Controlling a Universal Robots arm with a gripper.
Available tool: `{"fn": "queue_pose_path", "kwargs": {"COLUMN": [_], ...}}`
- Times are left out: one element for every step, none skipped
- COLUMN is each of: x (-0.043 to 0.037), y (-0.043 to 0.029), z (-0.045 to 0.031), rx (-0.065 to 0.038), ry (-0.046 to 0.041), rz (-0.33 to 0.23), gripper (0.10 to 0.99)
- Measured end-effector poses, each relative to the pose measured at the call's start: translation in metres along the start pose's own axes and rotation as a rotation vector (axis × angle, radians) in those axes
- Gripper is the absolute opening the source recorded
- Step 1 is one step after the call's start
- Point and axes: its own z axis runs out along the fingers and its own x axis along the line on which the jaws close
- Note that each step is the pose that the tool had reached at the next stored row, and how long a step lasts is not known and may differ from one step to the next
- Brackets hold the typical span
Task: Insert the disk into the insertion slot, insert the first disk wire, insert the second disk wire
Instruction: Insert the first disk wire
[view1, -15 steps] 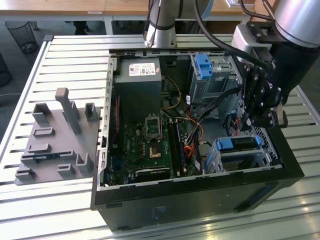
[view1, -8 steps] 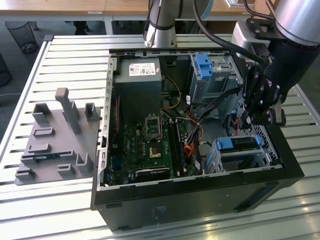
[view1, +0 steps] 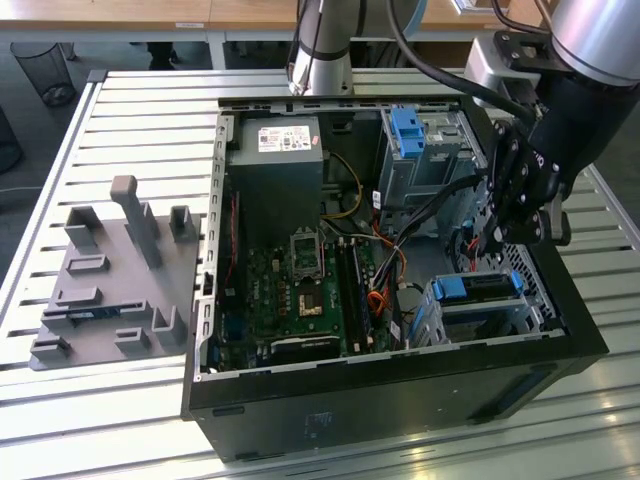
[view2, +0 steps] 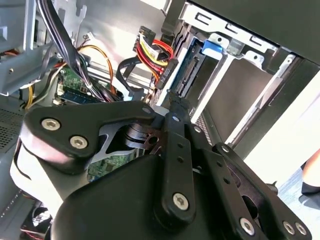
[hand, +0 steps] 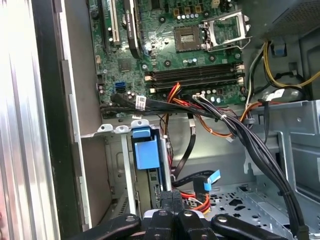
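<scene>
End effector (hand: 172, 199) at disk (hand: 146, 152) connector end

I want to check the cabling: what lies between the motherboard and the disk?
In the first wrist view, a bundle of black cables crosses between the motherboard and the disk.

Bright daylight, blown-out glare, dark shadowed recesses.

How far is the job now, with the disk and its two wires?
Done: the disk sits in the insertion slot. In hand: the shut gripper is at the black connector with red and yellow wires by the disk's end. Left: whether either wire is plugged in cannot be seen.
</scene>
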Motion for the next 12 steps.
{"fn": "queue_pose_path", "kwargs": {"x": [-0.0010, -0.0018, -0.0025, -0.0032, -0.0039, -0.0045, -0.0052, -0.0058, -0.0064, -0.0070, -0.0076, -0.0083], "y": [-0.0005, -0.0012, -0.0020, -0.0028, -0.0036, -0.0044, -0.0052, -0.0060, -0.0067, -0.0074, -0.0081, -0.0089], "z": [0.0000, 0.0000, 0.0000, 0.0000, 0.0000, 0.0000, 0.0000, 0.0000, 0.0000, 0.0000, 0.0001, 0.0002], "rx": [0.000, 0.000, 0.000, 0.000, 0.000, 0.000, 0.000, 0.000, 0.000, 0.000, 0.000, 0.000], "ry": [-0.0001, -0.0001, -0.0001, -0.0002, -0.0002, -0.0002, -0.0002, -0.0003, -0.0002, -0.0003, -0.0004, -0.0003], "rz": [0.003, 0.005, 0.008, 0.012, 0.015, 0.018, 0.022, 0.025, 0.029, 0.033, 0.037, 0.041], "gripper": [0.106, 0.106, 0.114, 0.114, 0.169, 0.231, 0.231, 0.290, 0.290, 0.353, 0.353, 0.353]}}
